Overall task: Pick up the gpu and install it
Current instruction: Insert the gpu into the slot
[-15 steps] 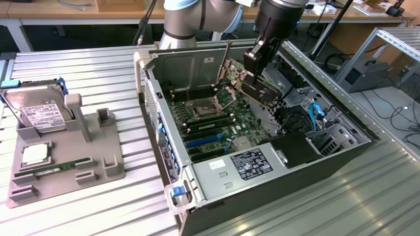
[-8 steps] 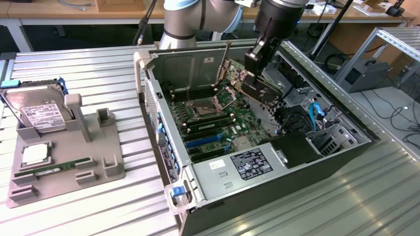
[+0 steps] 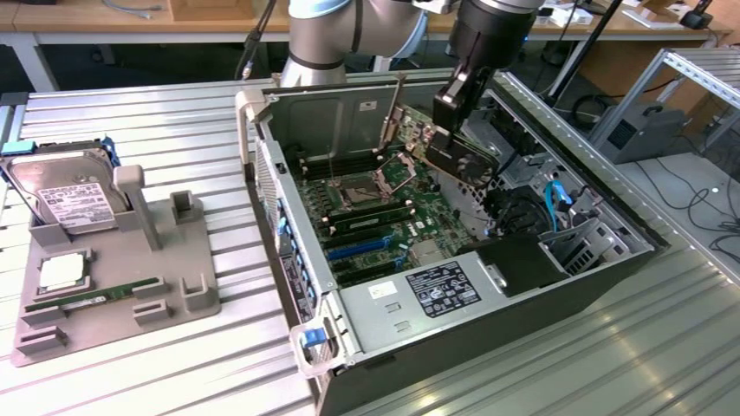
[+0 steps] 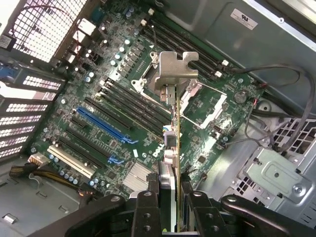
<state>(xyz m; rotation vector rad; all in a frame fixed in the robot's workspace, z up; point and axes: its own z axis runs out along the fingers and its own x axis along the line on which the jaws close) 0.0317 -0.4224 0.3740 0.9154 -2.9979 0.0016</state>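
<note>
Black jaws, closest to the wrist camera, pinch the gpu (image 4: pixel 174 148) edge-on, its silver bracket (image 4: pixel 174 71) pointing away. The card hangs above the motherboard (image 4: pixel 98 74) inside the open computer case (image 3: pixel 335 113), apparently clear of every slot. Seating it well likely means lining its contact edge with the long blue slot (image 4: pixel 103 126), bracket toward the rear grille (image 4: pixel 39 24), then pressing straight down. Loose grey cables (image 4: pixel 276 71) run nearby and could snag. Well apart on the counter (image 3: pixel 151 113), a grey holder (image 3: pixel 185 286) carries a hard drive (image 3: pixel 69 195) and a RAM stick (image 3: pixel 93 299).
</note>
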